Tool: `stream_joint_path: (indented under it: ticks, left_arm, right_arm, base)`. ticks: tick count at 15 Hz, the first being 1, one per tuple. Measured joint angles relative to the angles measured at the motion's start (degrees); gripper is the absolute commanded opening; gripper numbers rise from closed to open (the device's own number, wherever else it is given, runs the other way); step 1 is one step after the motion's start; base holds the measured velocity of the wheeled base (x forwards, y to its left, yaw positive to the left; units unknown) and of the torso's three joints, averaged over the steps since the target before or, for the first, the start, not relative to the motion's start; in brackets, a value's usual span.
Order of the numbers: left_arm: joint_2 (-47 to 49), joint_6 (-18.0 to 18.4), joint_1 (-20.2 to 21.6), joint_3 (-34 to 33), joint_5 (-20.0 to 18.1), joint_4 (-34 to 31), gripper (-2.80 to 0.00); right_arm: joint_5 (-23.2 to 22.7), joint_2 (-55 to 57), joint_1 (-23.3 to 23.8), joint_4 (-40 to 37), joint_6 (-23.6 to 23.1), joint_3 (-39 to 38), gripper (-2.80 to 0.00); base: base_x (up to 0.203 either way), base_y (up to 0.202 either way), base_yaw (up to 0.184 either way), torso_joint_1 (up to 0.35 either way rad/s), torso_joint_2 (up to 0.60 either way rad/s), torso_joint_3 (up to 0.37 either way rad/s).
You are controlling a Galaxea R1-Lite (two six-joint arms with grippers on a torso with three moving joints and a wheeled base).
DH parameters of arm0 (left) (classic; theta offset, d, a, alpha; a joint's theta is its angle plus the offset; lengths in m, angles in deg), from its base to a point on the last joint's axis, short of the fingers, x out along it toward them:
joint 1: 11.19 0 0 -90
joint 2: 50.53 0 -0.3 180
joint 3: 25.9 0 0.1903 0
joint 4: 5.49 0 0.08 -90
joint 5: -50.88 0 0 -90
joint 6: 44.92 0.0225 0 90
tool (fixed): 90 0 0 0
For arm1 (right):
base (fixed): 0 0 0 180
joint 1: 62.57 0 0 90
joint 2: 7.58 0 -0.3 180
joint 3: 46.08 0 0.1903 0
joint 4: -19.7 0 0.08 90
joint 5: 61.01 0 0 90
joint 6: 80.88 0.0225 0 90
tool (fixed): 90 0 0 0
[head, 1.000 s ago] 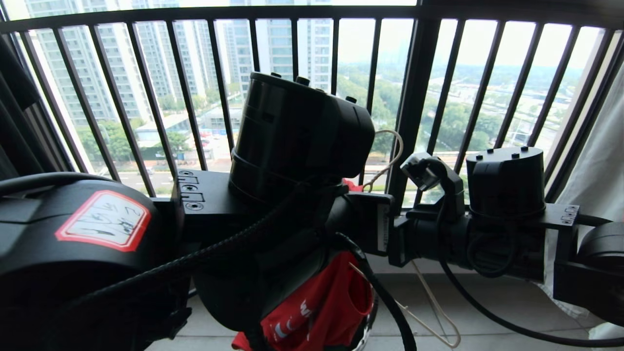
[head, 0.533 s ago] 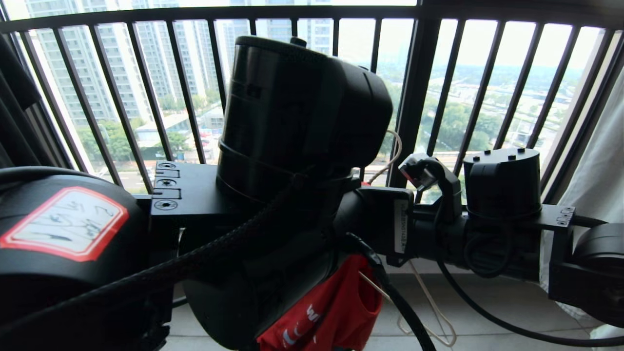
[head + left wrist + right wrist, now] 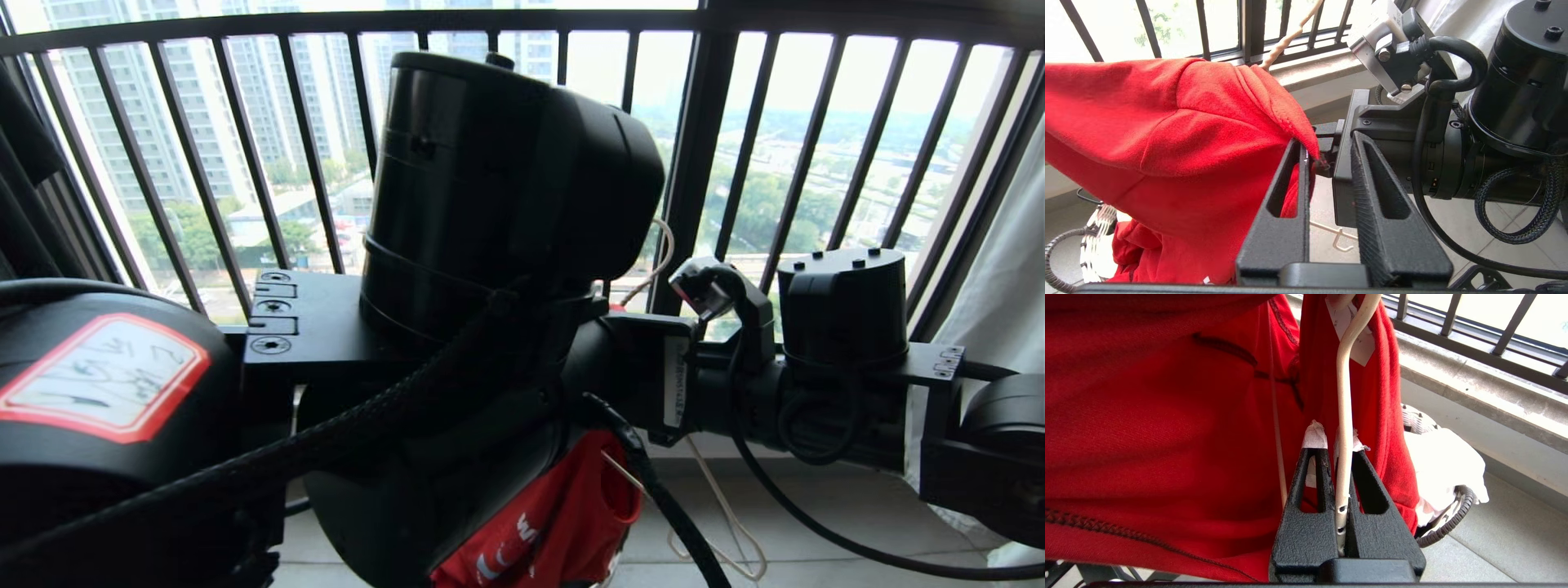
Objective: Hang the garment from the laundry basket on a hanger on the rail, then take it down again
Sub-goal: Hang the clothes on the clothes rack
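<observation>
The right pincer (image 3: 1345,457) is clamped on the hanger (image 3: 1344,416) inside the red garment (image 3: 1167,416), held above the laundry basket (image 3: 1447,526). The left pincer (image 3: 1327,159) is slightly parted with nothing between its fingers, beside the cloth; it should regrip the shoulder and settle it squarely.

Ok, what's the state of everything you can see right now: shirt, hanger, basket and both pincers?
red T-shirt: draped over the hanger.
hanger: wire neck clamped in the right pincer; no rail in view.
right pincer: shut on the hanger.
left pincer: jaws apart, shirt's edge against one finger, nothing clamped.
laundry basket: on the floor, white cloth inside.
</observation>
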Motion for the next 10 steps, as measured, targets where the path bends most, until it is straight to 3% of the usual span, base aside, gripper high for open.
stream_joint_path:
  ticks: [6,10]
  left_arm:
    - [-2.3,1.0,0.3,-0.3,0.2,-1.4,0.0]
    - [-3.0,3.1,1.4,0.9,0.1,-9.8,0.0]
  right_arm:
    - [0.0,-0.2,0.0,0.0,0.0,0.0,-2.8]
    - [-0.1,-0.2,-0.1,0.0,-0.2,-0.2,-2.8]
  base:
    - [0.0,0.0,0.0,0.0,0.0,0.0]
    - [0.0,0.0,0.0,0.0,0.0,0.0]
